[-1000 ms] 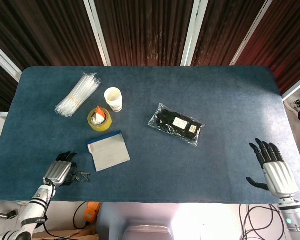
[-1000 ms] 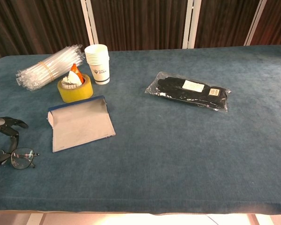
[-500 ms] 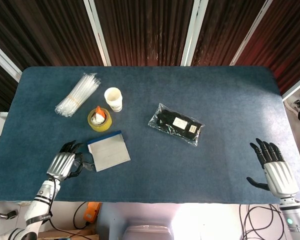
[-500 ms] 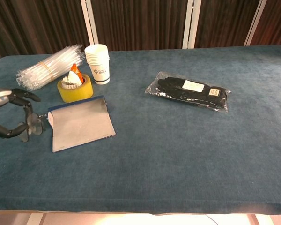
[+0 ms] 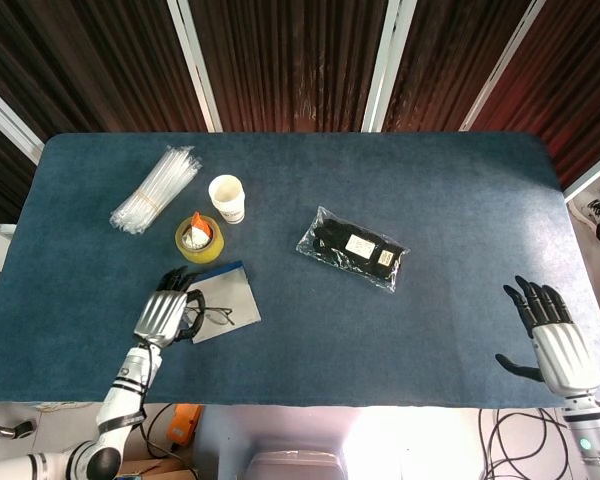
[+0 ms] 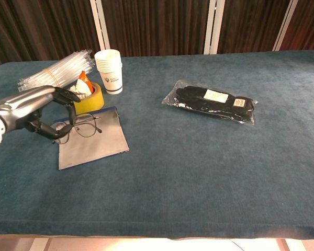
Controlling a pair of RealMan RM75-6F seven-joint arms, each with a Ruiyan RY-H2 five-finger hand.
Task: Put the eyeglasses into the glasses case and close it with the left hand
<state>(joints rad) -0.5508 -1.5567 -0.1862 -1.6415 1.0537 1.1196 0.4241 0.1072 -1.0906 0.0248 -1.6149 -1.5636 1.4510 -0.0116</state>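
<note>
A: Where are the thin wire-rimmed eyeglasses (image 6: 82, 127) sitting?

B: The left hand (image 6: 37, 108) is pinching them over the flat grey blue-edged glasses case (image 6: 91, 140).

A: And the right hand (image 5: 554, 340)?

B: It is hovering with fingers spread, holding nothing, near the blue felt table (image 5: 430, 200) edge.

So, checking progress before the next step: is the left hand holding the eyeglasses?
Yes, the left hand grips the eyeglasses above the glasses case.
</note>
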